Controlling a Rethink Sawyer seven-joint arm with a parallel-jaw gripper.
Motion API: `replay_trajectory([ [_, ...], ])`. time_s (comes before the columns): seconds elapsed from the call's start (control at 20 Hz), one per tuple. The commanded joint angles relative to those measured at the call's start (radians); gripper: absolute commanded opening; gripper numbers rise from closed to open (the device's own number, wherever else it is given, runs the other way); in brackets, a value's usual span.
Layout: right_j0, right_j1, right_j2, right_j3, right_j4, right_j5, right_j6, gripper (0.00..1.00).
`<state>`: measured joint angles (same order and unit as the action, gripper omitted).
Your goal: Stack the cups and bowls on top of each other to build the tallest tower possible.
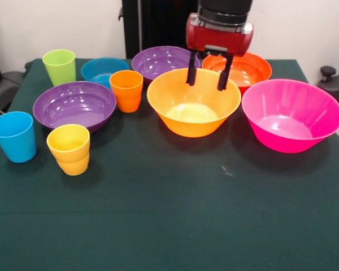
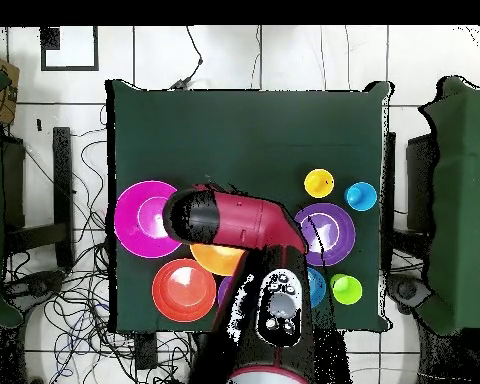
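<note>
**Ten pieces loose, no tower, near half of the table free**

Ten pieces sit on my table (image 1: pixel 169 226), all in the far half as the front view shows it; the whole near strip of green cloth is bare and gives me room to work. I see nothing stacked: every cup and bowl stands alone, mouth up.

Four cups: the green cup (image 1: pixel 60 66) at the far left corner, the blue cup (image 1: pixel 14 136) closest to the left edge, the yellow cup (image 1: pixel 69 148) just beside it toward the middle, and the orange cup (image 1: pixel 126 90) between the two purple bowls.

Six bowls: one purple bowl (image 1: pixel 74 105) left of centre, a second purple bowl (image 1: pixel 163 61) at the back, the small blue bowl (image 1: pixel 104 70) between the green cup and that back bowl, the red bowl (image 1: pixel 239 70) at the back right, the wide orange bowl (image 1: pixel 193 101) in the middle, and the pink bowl (image 1: pixel 291 114) near the right edge. The orange and pink bowls sit close, with little gap between their rims.

My gripper (image 1: pixel 208 78) hangs over the near rim of the orange bowl, fingers apart and holding nothing. From overhead, the arm (image 2: pixel 239 222) covers most of that bowl and the back purple one.
</note>
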<state>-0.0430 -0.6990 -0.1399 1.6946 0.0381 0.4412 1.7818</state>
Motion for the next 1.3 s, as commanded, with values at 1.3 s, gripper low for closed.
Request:
replay_trajectory([
  [1.3, 0.042, 0.119, -0.061, 0.062, 0.29, 0.005, 0.662, 1.0],
])
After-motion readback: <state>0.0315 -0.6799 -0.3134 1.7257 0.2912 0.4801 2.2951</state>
